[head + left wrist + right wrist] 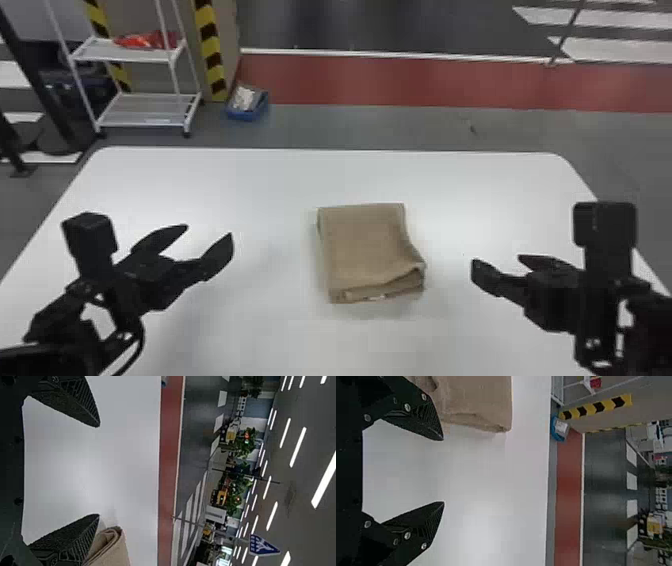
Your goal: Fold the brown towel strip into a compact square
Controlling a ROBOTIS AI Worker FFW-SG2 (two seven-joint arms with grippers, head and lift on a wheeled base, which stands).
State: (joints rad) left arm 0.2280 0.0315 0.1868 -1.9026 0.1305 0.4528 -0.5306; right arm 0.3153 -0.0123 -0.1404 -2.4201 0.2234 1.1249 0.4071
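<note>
The brown towel strip (370, 245) lies just right of centre in the lower half of the head view, flat on the white table (260, 190) and folded into a compact, slightly uneven block. Its upper edge is fairly straight, while the lower right corner bulges outward, and stacked layers show along the near edge, with a small pale spot among them. To the left, well apart from the cloth, is the left gripper (209, 231), its two black fingers spread wide with nothing between them. On the other side, toward the right edge of the frame, the right gripper (496, 259) is also wide open and empty, nearer the cloth but not touching it. Both are angled inward toward the middle of the table. Beyond the table, at upper left, stands a white shelf rack (142, 124) with a red item (145, 40) on its upper shelf, beside a yellow-and-black striped post (210, 45). A blue bin (245, 116) holding something pale sits on the floor near it, and a red floor strip (400, 80) runs from there to the right edge.
</note>
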